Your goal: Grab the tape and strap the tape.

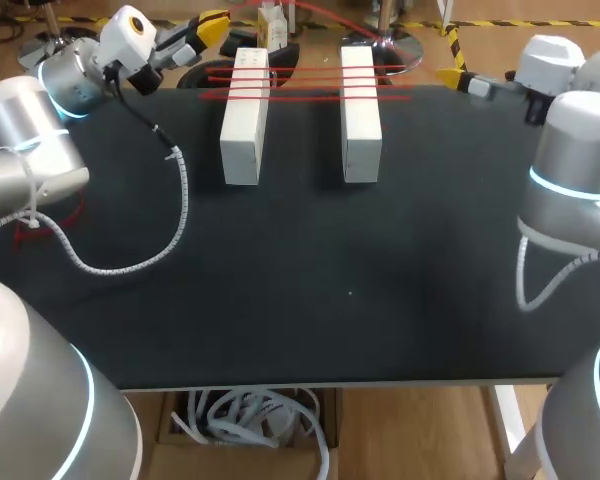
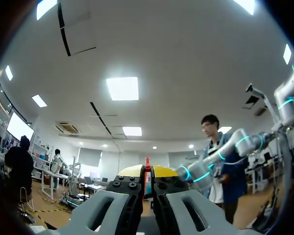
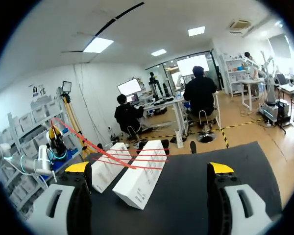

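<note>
Black table (image 1: 310, 300) fills the head view. At its 12 o'clock side two white blocks (image 1: 244, 120) lie side by side, apart from each other, their long sides running toward the far edge. Red tape (image 1: 310, 82) runs across both blocks in several strands. It lies on their far halves and bridges the gap between them.

The left gripper (image 1: 208, 27) hangs at about 11 o'clock, just past the far edge and near the blocks. The right gripper (image 1: 456, 77) is at about 1 o'clock by the far edge, well apart from them.

From above I cannot tell how the left fingers stand. The left wrist view shows it: the yellow tips are pressed together on a thin red strip of the tape, which stands up between them. The right wrist view shows its own fingers spread wide above the table. Ahead of them are the blocks, and one strand of tape rises from the blocks toward the left gripper.

A white coiled cable (image 1: 130, 262) from the left arm rests on the table at 9 o'clock.
</note>
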`<action>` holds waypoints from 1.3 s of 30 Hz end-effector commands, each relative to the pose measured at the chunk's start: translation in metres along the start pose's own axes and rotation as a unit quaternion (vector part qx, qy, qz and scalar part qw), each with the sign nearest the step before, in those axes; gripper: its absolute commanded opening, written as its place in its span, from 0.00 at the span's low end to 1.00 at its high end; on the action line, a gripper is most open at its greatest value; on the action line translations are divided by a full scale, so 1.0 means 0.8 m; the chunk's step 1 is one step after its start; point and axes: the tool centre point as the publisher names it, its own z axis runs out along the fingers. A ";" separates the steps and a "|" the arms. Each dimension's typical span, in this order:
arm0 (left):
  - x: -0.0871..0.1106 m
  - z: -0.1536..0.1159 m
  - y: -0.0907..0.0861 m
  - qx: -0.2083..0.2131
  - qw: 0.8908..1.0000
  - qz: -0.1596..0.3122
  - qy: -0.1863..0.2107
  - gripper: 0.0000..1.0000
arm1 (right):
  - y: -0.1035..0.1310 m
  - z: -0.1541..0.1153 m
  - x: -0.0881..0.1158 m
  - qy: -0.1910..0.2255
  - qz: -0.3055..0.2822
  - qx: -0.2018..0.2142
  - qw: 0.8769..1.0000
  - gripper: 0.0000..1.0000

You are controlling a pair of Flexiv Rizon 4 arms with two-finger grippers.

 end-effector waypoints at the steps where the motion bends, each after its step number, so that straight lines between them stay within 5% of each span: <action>1: -0.002 -0.001 0.001 0.001 1.000 0.000 0.002 0.00 | -0.013 -0.009 0.019 -0.058 0.165 -0.137 0.975 1.00; 7: -0.002 -0.001 0.001 0.001 1.000 0.000 0.002 0.00 | -0.025 -0.015 0.039 -0.060 0.295 -0.181 0.936 1.00; 10: -0.002 -0.001 0.001 0.001 1.000 0.000 0.002 0.00 | -0.028 -0.018 0.051 -0.056 0.372 -0.204 0.904 1.00; 20: -0.002 -0.001 0.001 0.001 1.000 0.000 0.002 0.00 | -0.029 -0.017 0.085 -0.018 0.586 -0.253 0.769 1.00; 23: -0.002 -0.001 0.001 0.001 1.000 0.000 0.002 0.00 | -0.026 -0.015 0.091 -0.007 0.615 -0.261 0.744 1.00; 30: -0.002 -0.001 0.001 0.001 1.000 0.000 0.002 0.00 | -0.024 -0.009 0.106 0.002 0.660 -0.262 0.704 1.00; 39: -0.002 -0.001 0.001 0.001 1.000 0.000 0.002 0.00 | -0.023 -0.003 0.125 0.010 0.679 -0.250 0.690 1.00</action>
